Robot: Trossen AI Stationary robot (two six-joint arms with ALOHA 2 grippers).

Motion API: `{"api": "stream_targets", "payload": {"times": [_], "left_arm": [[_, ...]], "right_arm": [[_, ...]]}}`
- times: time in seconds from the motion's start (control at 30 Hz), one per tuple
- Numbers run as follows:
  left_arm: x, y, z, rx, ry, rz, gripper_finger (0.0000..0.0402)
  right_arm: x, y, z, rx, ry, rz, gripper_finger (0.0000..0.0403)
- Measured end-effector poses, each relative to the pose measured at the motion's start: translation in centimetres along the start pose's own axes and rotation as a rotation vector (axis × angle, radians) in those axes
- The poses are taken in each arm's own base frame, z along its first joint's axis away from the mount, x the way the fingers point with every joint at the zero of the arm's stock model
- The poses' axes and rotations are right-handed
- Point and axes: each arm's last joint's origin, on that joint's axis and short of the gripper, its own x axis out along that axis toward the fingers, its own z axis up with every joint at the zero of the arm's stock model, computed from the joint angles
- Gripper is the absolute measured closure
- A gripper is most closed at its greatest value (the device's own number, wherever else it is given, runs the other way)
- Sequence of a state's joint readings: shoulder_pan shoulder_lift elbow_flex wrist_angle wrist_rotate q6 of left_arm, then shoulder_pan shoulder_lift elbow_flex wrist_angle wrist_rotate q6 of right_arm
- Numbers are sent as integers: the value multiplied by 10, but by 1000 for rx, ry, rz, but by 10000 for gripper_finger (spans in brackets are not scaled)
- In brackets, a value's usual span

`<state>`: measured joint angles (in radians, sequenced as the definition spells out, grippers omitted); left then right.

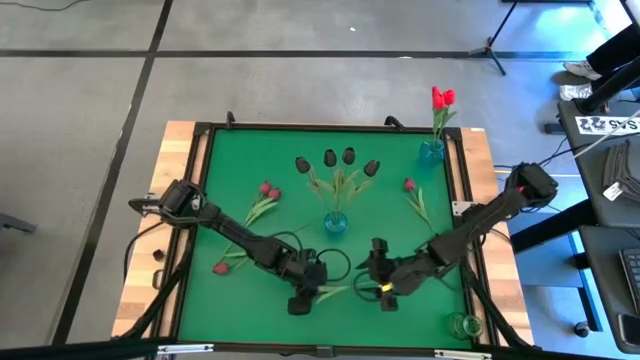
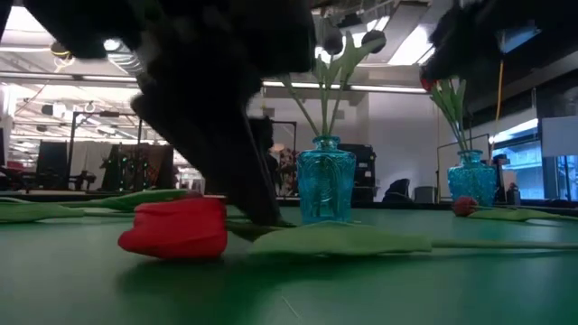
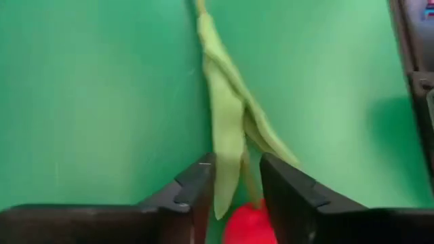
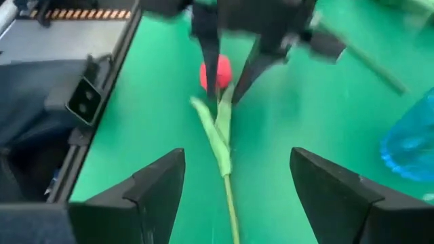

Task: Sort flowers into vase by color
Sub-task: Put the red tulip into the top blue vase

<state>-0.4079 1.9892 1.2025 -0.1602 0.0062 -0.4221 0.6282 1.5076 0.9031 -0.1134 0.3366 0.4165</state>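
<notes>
Right, red tulip (image 4: 215, 72) lies flat on the green tabletop (image 1: 240, 160) near the front edge, between my two tools. Looks light and floppy: thin stem (image 3: 252, 181), soft leaves (image 3: 227, 129), head likely crushable, so I'd take it on the stem just behind the head. Left tool (image 3: 237, 186) is part open, fingers straddling stem and leaf, not clamped. Right tool (image 4: 237, 183) is part open, empty, pointed along the stem.
</notes>
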Motion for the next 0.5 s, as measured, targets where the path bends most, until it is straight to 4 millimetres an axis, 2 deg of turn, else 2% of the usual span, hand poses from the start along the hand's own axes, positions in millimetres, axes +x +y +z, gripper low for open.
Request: {"api": "stream_targets", "payload": {"times": [0.07, 0.17, 0.33, 0.5], "left_arm": [[-8, -4, 2, 20, -1, 5, 268], [-32, -12, 4, 42, -21, 57, 262], [-82, -34, 5, 99, -126, 168, 269], [-113, -53, 2, 129, -221, 179, 278]], "right_arm": [[12, -1, -5, -3, 32, -3, 137], [30, -2, -12, -3, 46, -11, 137], [57, 2, -23, -31, 4, -61, 137], [80, 5, -30, -12, -57, -45, 145]]}}
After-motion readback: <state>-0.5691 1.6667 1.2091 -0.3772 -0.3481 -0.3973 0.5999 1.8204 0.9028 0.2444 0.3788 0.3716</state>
